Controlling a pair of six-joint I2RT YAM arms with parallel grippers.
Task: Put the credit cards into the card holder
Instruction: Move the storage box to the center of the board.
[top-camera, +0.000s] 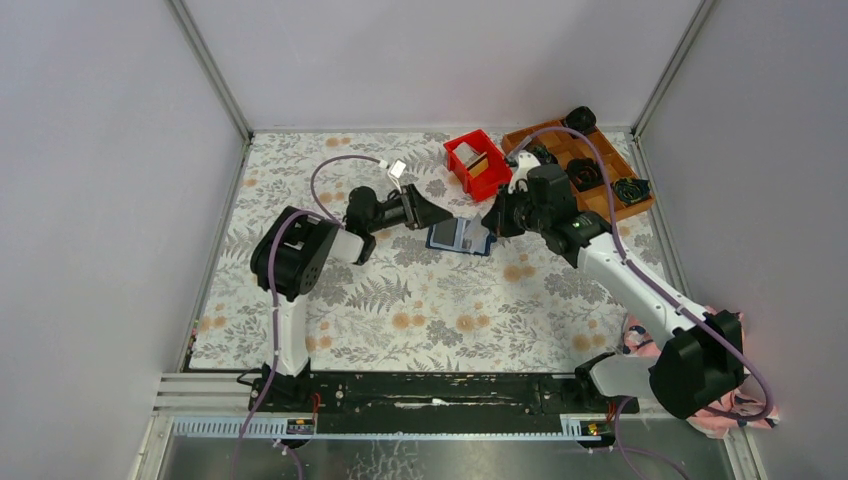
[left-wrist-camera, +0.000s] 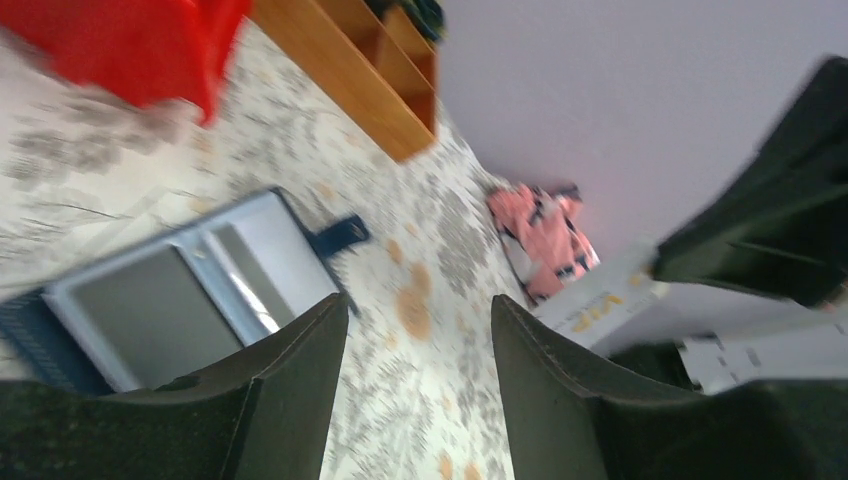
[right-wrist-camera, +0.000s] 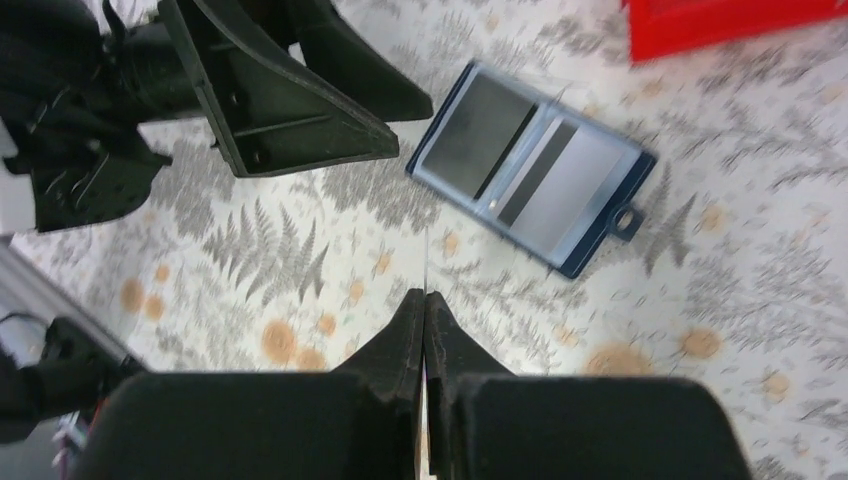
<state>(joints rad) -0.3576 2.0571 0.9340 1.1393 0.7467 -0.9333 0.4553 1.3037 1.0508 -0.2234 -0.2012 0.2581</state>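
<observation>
The card holder lies open and flat on the floral cloth, a navy wallet with pale inner pockets and a snap tab; it also shows in the left wrist view and the right wrist view. My right gripper is shut on a thin credit card, seen edge-on as a pale line between the fingertips, and hovers just right of the wallet. My left gripper is open and empty, at the wallet's left edge. A pale and a tan flat piece stand in the red bin.
The red bin stands just behind the wallet. A wooden grid tray with dark rolled bundles sits at the back right. A pink patterned cloth lies by the right arm's base. Grey walls close in the table.
</observation>
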